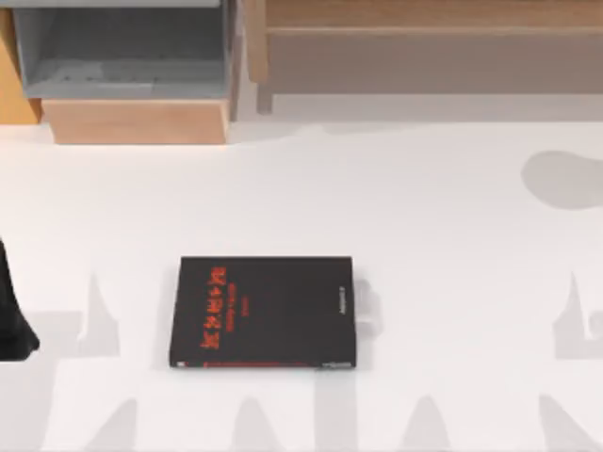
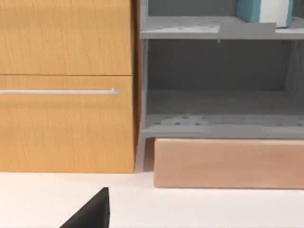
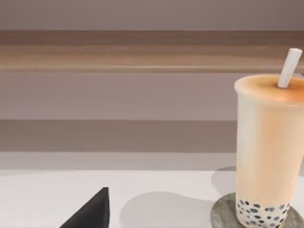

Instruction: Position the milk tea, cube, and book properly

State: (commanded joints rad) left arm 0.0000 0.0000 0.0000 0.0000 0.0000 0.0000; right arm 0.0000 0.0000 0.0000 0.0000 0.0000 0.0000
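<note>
The book point(image 1: 264, 311) lies flat on the white table a little left of centre, black cover up with red characters, its spine toward the table's front. The milk tea point(image 3: 268, 152), an orange-cream cup with a white straw and dark pearls at the bottom, stands upright on a grey round coaster point(image 3: 223, 213) close to my right gripper point(image 3: 92, 213), of which a dark corner shows. My left arm point(image 1: 14, 320) is at the table's left edge, and a dark corner of its gripper point(image 2: 92, 213) faces the cabinet. The cube is out of view.
At the back left stand a grey open shelf point(image 1: 122, 56) on a pale wooden base point(image 1: 137, 121) and an orange wooden cabinet point(image 2: 66, 118) with a metal handle. A teal and white object point(image 2: 263, 12) rests on the upper shelf. A long wooden rack point(image 1: 424, 47) spans the back right.
</note>
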